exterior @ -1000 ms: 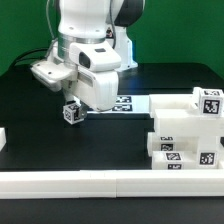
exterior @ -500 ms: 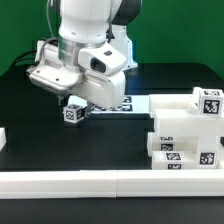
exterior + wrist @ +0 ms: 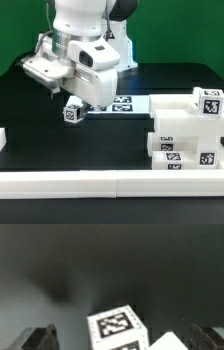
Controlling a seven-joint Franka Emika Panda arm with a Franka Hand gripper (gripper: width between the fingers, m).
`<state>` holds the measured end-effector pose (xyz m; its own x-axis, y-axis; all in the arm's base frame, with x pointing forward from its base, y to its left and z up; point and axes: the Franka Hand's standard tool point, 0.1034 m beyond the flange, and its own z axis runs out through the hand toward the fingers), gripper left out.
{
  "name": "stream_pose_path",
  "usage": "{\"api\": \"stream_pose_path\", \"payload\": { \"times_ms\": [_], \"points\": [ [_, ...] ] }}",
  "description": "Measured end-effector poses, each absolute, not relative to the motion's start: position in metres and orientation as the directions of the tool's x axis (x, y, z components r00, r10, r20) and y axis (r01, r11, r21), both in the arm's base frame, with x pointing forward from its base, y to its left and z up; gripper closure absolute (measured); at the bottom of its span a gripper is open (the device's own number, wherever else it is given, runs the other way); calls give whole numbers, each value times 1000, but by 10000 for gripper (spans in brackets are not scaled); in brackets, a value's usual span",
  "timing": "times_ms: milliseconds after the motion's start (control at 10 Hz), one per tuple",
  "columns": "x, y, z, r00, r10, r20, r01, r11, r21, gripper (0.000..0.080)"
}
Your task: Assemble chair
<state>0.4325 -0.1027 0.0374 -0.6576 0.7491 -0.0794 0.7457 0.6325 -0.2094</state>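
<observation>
Black tabletop (image 3: 60, 150) in the exterior view, and the gripper (image 3: 78, 101) has opened since a moment ago, leaving a small tagged chair block (image 3: 71, 113) on the table with open room toward the exterior view's left. Stacked chair parts (image 3: 185, 135) sit right, behind a white rail (image 3: 110, 183). Wrist view: fingers (image 3: 38, 338) spread wide apart, holding nothing, the block (image 3: 117, 325) between them. Its tags carry no readable writing.

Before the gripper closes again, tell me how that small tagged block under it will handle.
The small tagged block looks like rigid moulded plastic, so probably stiff and light. Its flat faces suggest it will slide rather than roll when pushed. Smooth sides may slip between the open gripper fingers unless squeezed squarely.
</observation>
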Motion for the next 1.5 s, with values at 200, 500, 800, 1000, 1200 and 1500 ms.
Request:
{"api": "stream_pose_path", "payload": {
  "times_ms": [200, 500, 800, 1000, 1200, 1500],
  "points": [
    [450, -96, 48, -519, 842, -146, 851, 494, -175, 151],
    [448, -97, 46, -348, 921, -174, 934, 324, -150, 151],
    [451, -109, 50, 122, 975, -188, 988, -137, -72, 151],
    [445, -107, 49, 412, 884, -222, 897, -436, -73, 151],
    [449, -104, 49, 481, 849, -218, 864, -501, -46, 151],
    [449, -103, 49, 637, 740, -216, 756, -654, -10, 151]
  ]
}}
